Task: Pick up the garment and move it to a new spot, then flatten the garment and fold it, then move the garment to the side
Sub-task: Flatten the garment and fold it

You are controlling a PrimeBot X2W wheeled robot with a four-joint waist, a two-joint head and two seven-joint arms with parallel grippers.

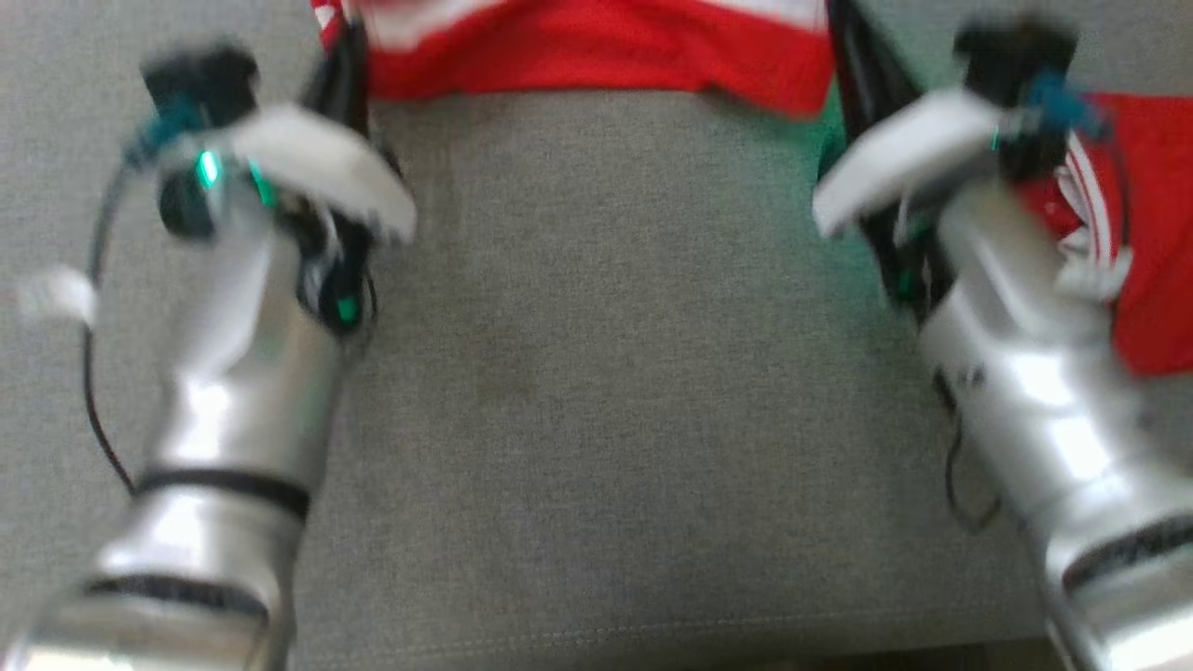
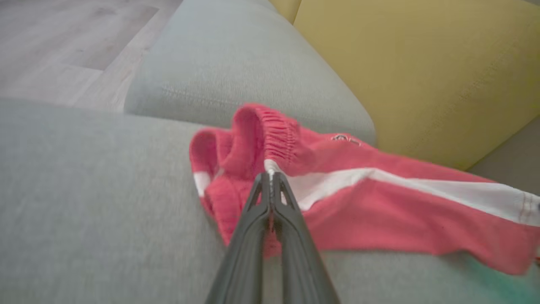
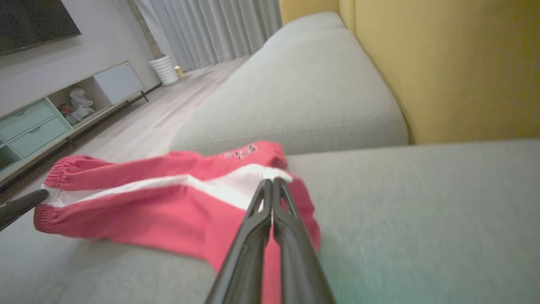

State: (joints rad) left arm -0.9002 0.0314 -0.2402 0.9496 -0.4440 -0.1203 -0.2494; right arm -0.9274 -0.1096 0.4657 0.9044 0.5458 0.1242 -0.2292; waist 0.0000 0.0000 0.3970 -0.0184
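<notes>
**Item:** red garment (image 2: pixel 379 211) with a white stripe, lying on the grey sofa seat (image 3: pixel 422 219).
**Left gripper** (image 2: pixel 270 175): clamped on the fabric by the elastic waistband.
**Right gripper** (image 3: pixel 270 182): pinched on the opposite end.
**Handling:** raise both ends together, level and taut, to avoid dragging.
**Containers:** TV cabinet (image 3: pixel 38 122). The open compartment holds pale, indistinct items, and the drawers are closed.

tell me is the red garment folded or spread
Spread, not neatly folded: the garment stretches between the left gripper and right gripper, white stripe running unbroken.
</notes>
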